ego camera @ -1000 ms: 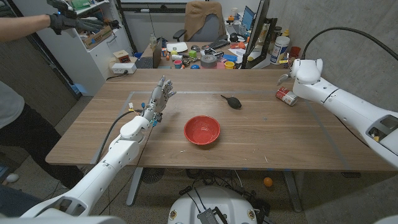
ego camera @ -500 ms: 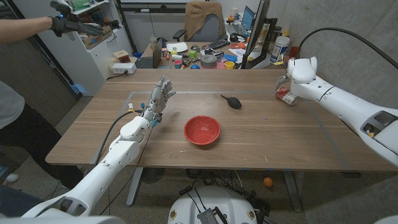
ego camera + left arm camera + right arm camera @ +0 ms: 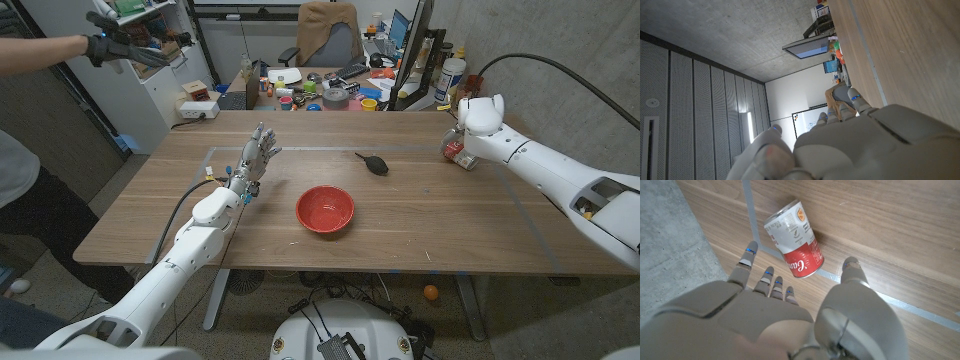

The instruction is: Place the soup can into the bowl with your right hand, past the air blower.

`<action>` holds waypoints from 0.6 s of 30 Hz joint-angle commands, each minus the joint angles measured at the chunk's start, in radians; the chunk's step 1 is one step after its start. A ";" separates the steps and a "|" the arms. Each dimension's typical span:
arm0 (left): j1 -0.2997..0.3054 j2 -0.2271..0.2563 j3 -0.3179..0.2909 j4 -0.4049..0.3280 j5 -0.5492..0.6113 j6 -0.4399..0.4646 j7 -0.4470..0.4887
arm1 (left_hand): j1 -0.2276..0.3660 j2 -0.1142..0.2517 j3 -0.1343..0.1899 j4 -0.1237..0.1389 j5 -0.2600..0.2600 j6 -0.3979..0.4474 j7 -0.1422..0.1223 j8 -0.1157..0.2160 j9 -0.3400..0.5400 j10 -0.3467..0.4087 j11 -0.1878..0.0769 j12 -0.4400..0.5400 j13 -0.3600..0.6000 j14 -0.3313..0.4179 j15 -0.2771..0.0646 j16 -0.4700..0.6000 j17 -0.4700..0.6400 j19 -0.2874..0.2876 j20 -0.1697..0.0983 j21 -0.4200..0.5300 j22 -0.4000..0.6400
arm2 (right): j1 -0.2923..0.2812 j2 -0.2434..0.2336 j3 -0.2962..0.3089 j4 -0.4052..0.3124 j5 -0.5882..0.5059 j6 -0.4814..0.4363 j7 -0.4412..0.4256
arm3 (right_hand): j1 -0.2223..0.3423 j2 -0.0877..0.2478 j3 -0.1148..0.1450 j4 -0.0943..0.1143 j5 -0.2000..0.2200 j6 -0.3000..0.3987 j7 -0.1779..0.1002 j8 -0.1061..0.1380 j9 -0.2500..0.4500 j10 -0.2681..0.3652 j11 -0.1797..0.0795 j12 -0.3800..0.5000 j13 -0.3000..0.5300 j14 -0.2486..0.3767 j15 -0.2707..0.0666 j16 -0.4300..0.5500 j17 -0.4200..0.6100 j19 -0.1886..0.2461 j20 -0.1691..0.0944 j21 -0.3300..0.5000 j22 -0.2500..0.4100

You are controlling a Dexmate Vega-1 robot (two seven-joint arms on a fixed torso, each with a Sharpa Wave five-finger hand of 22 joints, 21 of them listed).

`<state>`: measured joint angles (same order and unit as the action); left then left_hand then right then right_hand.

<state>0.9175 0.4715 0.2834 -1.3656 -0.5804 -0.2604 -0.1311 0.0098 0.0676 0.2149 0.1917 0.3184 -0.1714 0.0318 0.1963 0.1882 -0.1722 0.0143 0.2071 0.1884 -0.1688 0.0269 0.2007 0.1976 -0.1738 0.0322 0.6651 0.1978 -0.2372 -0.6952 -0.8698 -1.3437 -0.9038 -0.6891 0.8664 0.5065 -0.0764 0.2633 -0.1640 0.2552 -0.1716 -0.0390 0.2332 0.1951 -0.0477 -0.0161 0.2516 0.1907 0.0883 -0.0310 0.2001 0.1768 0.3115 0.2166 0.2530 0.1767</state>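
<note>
The right hand [image 3: 785,315] hangs spread over the soup can [image 3: 793,238], lying near the table's [image 3: 450,220] far right corner. The left hand [image 3: 255,160] stands spread, holding nothing.

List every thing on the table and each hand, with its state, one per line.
soup can: on its side on the table, not held
right hand: open, fingers spread just short of the can
left hand: open, raised, holding nothing
bowl: upright, empty
air blower: lying on the table, untouched
</note>
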 commanded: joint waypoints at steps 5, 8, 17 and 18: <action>-0.004 0.001 0.002 0.001 0.004 0.005 0.000 | -0.010 0.104 -0.001 0.000 0.006 -0.210 -0.003 0.002 0.004 -0.218 0.008 0.004 0.005 -0.164 0.004 0.004 0.002 -0.117 0.008 -0.006 0.002 | -0.013 0.007 -0.002 0.040 0.003 0.039 -0.009 | 0.082 0.033 0.017 -0.001 0.019 0.014 -0.015 0.007 0.000 0.016 -0.014 0.000 0.000 0.018 -0.019 -0.005 0.002 0.038 -0.009 -0.010 -0.001; -0.005 0.000 0.003 0.001 0.004 0.005 0.000 | -0.010 0.104 -0.001 0.000 0.006 -0.210 -0.003 0.002 0.004 -0.218 0.009 0.003 0.005 -0.164 0.005 0.004 0.002 -0.117 0.009 -0.007 0.002 | -0.013 0.007 0.002 0.052 0.012 0.049 -0.009 | 0.099 0.041 0.022 -0.002 0.021 0.019 -0.014 0.008 0.000 0.018 -0.013 -0.001 0.000 0.020 -0.019 -0.006 0.001 0.041 -0.012 -0.012 -0.001; -0.004 0.001 0.007 -0.009 0.011 0.017 0.012 | -0.010 0.103 -0.002 0.000 0.006 -0.211 -0.003 0.001 0.004 -0.218 0.008 0.003 0.005 -0.164 0.004 0.004 0.002 -0.117 0.008 -0.007 0.002 | 0.004 0.026 -0.006 0.115 0.030 0.072 -0.006 | 0.140 0.047 0.025 -0.002 0.021 0.031 -0.013 0.004 -0.001 0.026 -0.011 -0.004 -0.001 0.044 -0.027 -0.003 0.000 0.061 -0.044 -0.018 -0.002; -0.004 0.001 0.008 -0.010 0.013 0.018 0.015 | -0.010 0.103 -0.002 0.000 0.006 -0.211 -0.003 0.001 0.004 -0.218 0.008 0.003 0.005 -0.164 0.004 0.004 0.002 -0.117 0.009 -0.007 0.002 | 0.006 0.029 -0.007 0.124 0.035 0.077 -0.007 | 0.143 0.047 0.023 -0.001 0.020 0.033 -0.011 0.004 -0.001 0.029 -0.012 -0.004 -0.001 0.052 -0.029 -0.001 0.000 0.067 -0.046 -0.017 -0.001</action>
<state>0.9140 0.4720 0.2852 -1.3646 -0.5759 -0.2548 -0.1290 0.0098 0.0676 0.2149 0.1917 0.3184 -0.1715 0.0319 0.1963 0.1882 -0.1722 0.0143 0.2071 0.1884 -0.1688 0.0269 0.2007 0.1975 -0.1738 0.0321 0.6578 0.1976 -0.2471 -0.6856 -0.8709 -1.2875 -0.8926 -0.6438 0.8587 0.6332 -0.0254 0.2806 -0.1695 0.2702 -0.1477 -0.0515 0.2366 0.1931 -0.0266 -0.0233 0.2476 0.1908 0.1188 -0.0364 0.1961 0.1770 0.3671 0.1823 0.2359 0.1719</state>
